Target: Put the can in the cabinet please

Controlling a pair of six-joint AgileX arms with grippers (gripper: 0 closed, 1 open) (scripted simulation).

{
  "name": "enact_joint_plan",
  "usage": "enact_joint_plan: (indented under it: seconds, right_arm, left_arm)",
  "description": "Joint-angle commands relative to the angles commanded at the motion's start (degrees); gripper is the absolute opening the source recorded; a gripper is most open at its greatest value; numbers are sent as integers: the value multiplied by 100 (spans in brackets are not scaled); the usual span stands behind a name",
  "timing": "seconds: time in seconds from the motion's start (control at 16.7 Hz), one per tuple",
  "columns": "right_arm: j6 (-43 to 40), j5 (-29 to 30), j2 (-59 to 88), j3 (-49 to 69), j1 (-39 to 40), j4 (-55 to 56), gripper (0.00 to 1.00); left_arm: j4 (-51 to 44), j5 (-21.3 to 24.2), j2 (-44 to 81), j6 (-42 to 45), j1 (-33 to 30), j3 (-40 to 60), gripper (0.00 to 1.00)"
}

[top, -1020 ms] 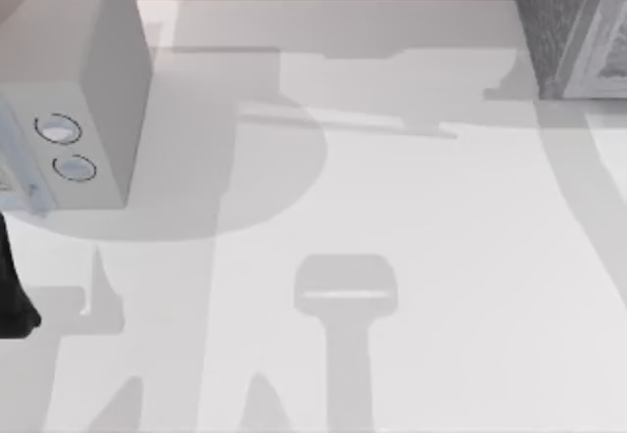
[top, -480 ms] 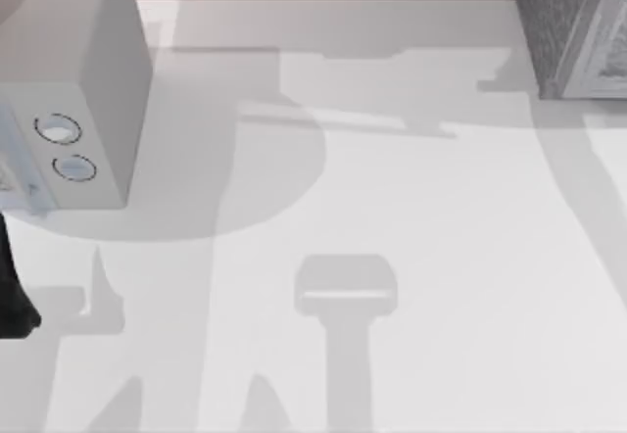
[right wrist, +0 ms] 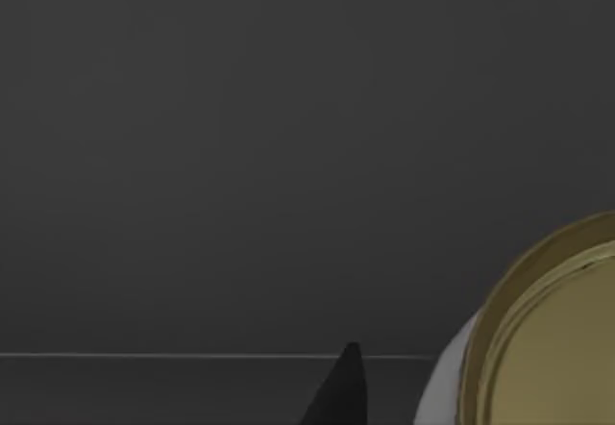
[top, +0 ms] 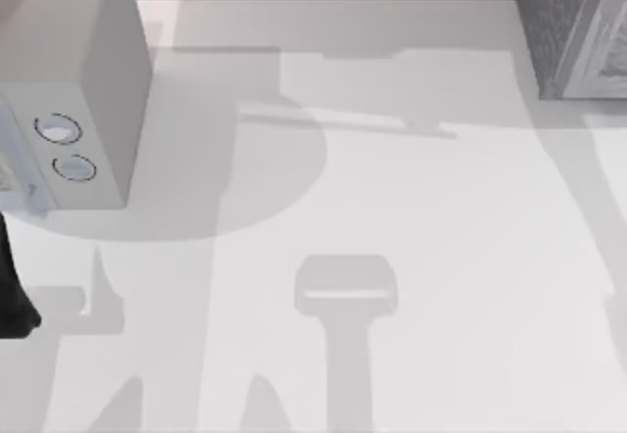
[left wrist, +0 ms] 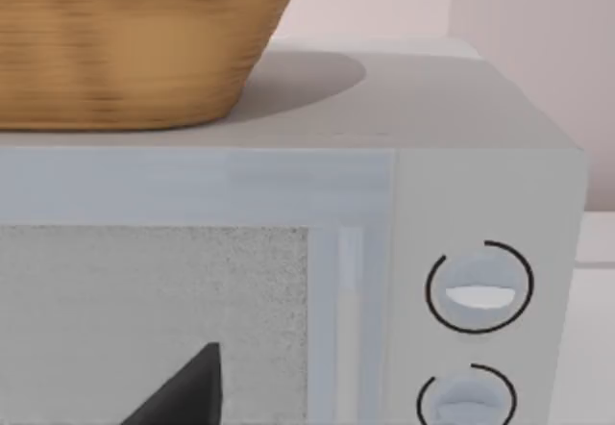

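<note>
Right wrist view: one can [right wrist: 543, 334], gold lid showing, sits at the frame's lower right, close beside one dark finger [right wrist: 338, 391] against a dark surface; grip state cannot be told. Top view: one cabinet [top: 573, 26] upper right, one pale box [top: 83, 90] with two dials upper left. The right arm looks nearer the cabinet.

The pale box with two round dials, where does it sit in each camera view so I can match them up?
Top view: the pale box stands at the left side of the table, towards the back.
Left wrist view: its front is seen close up, with a wicker basket on top.
Right wrist view: a dark surface and the gold rim of the can.
Shared landmark: the two round dials, in the top and left wrist views.
</note>
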Motion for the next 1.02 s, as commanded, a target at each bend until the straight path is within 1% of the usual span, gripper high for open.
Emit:
enact_joint_plan:
  seconds: [0.3, 0.48, 0.66, 0.9, 1.02]
  right_arm:
    - [5, -156, 1590, 2331, -175, -564, 0]
    - [3, -234, 2290, 3260, -266, -801, 0]
    - [0, -273, 2629, 3652, -310, -909, 0]
    - [0, -275, 2643, 3667, -312, -913, 0]
    - [0, -275, 2643, 3667, -312, -913, 15]
  left_arm:
    - [0, 0, 0, 0, 0, 0, 100]
    - [0, 0, 0, 0, 0, 0, 100]
    - [0, 0, 0, 0, 0, 0, 100]
    - [0, 0, 0, 0, 0, 0, 100]
    - [0, 0, 0, 0, 0, 0, 100]
